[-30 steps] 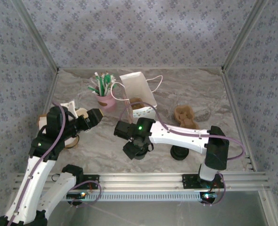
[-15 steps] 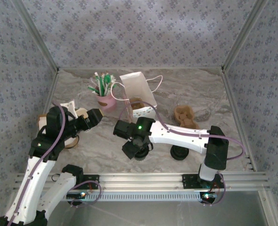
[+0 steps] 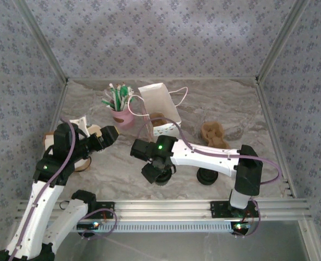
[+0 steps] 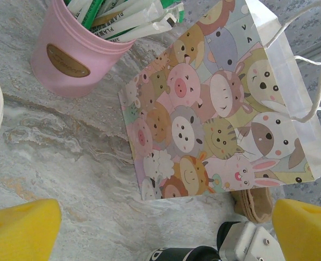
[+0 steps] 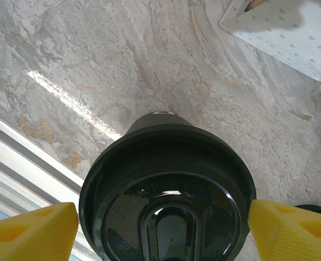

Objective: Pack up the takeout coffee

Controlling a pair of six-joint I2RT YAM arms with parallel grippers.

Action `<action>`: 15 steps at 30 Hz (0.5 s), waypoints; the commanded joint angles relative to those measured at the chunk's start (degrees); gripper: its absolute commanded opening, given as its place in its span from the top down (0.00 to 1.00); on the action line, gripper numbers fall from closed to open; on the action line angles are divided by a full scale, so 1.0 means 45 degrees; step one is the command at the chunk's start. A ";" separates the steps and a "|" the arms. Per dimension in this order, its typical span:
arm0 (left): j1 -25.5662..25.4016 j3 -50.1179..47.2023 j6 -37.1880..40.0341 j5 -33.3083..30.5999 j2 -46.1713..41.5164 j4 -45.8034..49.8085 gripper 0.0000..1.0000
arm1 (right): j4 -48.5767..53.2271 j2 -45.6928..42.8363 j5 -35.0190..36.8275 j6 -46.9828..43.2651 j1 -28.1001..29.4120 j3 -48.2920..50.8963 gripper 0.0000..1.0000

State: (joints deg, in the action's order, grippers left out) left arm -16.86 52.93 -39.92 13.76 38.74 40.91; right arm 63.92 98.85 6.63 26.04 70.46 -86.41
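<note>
On the near middle of the table: coffee cup (image 5: 166, 201), lid on, standing on the marble top just in front of the bag.
Right gripper (image 5: 160, 228): straight above the cup, one yellow pad at each side of the lid's rim; it is still open.
Left gripper (image 4: 165, 228): spread wide with nothing between the pads, facing the bag.
Bag (image 4: 215, 119): beside the pink cup (image 4: 68, 60) of sticks, mouth open.
Done: cup lidded.
Left: grasp the cup, lift it, carry it to the bag, lower it inside, let go.
</note>
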 commanded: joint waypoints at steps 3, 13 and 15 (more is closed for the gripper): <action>-0.0002 0.0407 0.0239 0.0160 -0.0094 0.0090 0.01 | 0.0448 0.0073 0.0028 -0.0030 -0.0032 0.0063 0.15; -0.0003 0.0365 0.0200 0.0184 -0.0096 0.0050 0.01 | 0.0557 -0.0105 0.0241 0.0033 -0.0033 0.0000 0.11; 0.0002 0.0345 0.0200 0.0180 -0.0094 0.0032 0.01 | 0.0476 -0.0035 0.0175 0.0024 -0.0032 0.0076 0.11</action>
State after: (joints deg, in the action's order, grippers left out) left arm -16.86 52.93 -39.94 13.76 38.74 40.91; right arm 64.73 98.83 6.68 26.06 70.48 -86.35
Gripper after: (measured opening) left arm 0.994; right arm 0.891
